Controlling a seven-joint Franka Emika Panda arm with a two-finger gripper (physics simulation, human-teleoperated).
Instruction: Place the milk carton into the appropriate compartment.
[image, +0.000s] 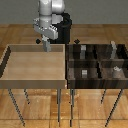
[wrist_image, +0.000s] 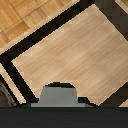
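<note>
The light wooden bin (image: 35, 62) stood beside the dark compartment bin (image: 97, 67). Above the wooden bin's far edge, the gripper (image: 47, 46) clenched the milk carton (image: 48, 47), lifted clear for transfer.

A wooden floor (image: 30, 31) carries two bins on thin metal legs. The light wooden tray (image: 10, 80) stands on the exterior view's left, touching the dark compartment bin (image: 70, 82) on the right, which holds small grey shapes (image: 85, 73).
</note>
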